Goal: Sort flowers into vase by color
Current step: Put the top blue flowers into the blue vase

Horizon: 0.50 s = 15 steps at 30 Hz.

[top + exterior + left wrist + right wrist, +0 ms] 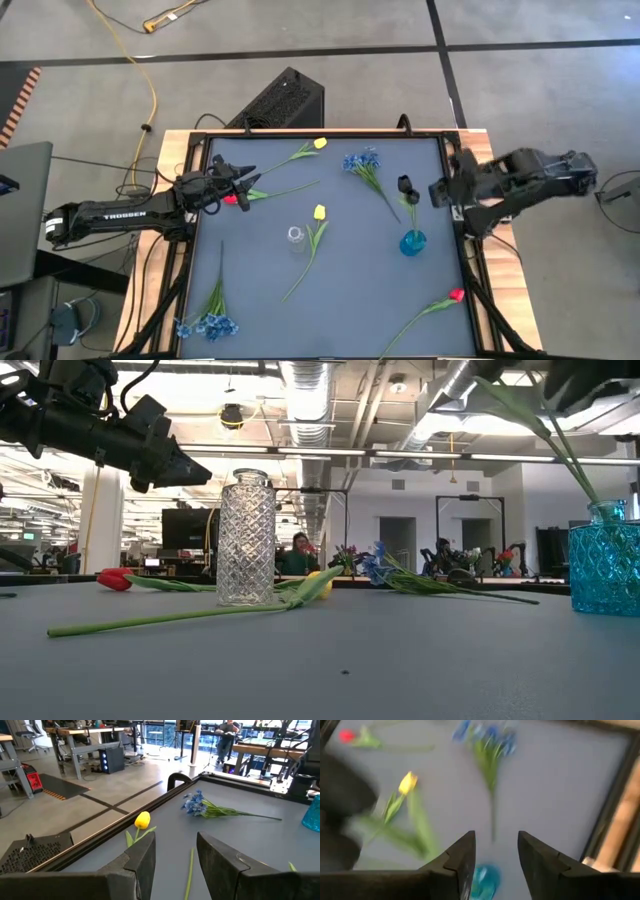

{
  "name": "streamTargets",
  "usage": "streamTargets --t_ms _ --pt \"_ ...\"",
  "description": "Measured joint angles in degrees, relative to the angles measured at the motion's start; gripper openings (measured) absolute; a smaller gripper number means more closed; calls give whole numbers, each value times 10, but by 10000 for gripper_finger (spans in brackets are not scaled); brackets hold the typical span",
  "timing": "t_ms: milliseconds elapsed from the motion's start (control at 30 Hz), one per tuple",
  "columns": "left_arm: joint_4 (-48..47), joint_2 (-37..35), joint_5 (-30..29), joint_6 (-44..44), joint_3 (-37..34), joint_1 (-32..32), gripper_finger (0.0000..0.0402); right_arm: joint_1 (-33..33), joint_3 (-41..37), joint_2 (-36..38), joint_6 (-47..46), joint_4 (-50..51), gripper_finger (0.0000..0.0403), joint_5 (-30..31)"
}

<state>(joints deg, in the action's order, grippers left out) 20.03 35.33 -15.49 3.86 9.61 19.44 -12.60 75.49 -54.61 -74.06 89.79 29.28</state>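
Observation:
My left gripper [248, 181] [175, 842] is open and hovers above the table [190, 468], over the stem of a red tulip [232, 198] [114, 578] lying on the mat. My right gripper [438, 190] [496, 842] is open, raised beside and above the blue vase [413, 242] [605, 568]. Two black tulips stand in that vase and lean on its rim. The clear vase [296, 238] [245, 538] stands at mid-table. Lying flat are a yellow tulip [319, 212] beside it, a yellow tulip [320, 143] [142, 820] and a blue bunch [362, 160] [196, 805] far, a blue bunch [205, 322] near left, and a red tulip [456, 295] near right.
A raised black frame [460, 250] borders the grey mat, with wooden table edges outside it. A black box [285, 100] sits beyond the far edge. Open mat lies between the clear vase and the near edge. People sit far back in the room [298, 552].

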Motion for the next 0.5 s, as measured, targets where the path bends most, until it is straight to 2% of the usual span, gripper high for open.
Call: streamTargets --t_ms 100,367,500 --pt "0 0 0 0 0 0 132 86 8 -1 69 -16 161 5" --pt "6 0 -1 -6 0 0 132 305 8 -36 278 -65 154 -90" --pt "6 0 -1 -6 0 0 132 390 8 -68 361 -98 159 -101"
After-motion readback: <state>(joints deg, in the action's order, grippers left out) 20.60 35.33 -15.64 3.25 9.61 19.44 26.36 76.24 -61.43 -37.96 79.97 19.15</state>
